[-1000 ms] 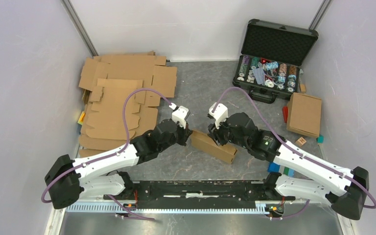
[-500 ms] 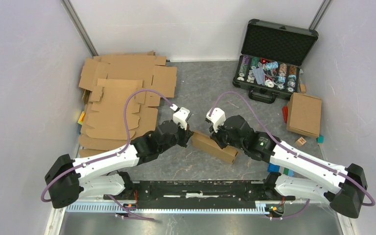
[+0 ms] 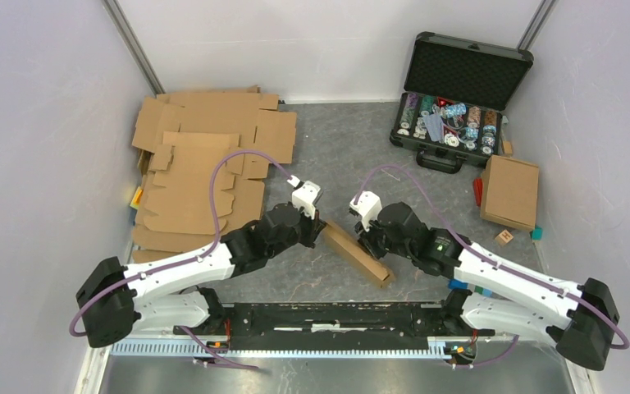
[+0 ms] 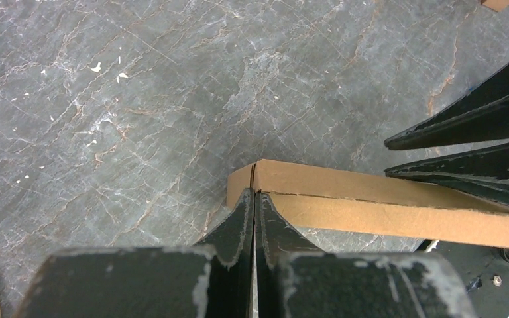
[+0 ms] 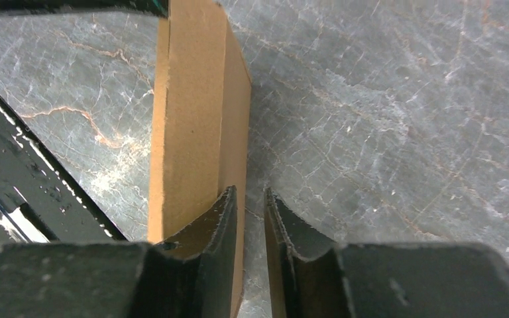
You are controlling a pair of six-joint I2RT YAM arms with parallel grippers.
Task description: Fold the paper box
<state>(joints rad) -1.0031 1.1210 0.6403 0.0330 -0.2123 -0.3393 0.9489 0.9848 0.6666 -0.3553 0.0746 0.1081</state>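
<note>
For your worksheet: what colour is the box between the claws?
The paper box is plain brown, clearest in the right wrist view.

- From above, the arms cover their own fingertips, so we cannot see where they meet the paper box (image 3: 359,253).
- In the left wrist view, the box's right end runs off the frame behind the right end effector (image 4: 390,157).
- In the right wrist view, a finger (image 5: 212,252) hides the box's near end.
- The open case (image 3: 467,74) holds pieces too small for us to name.
</note>
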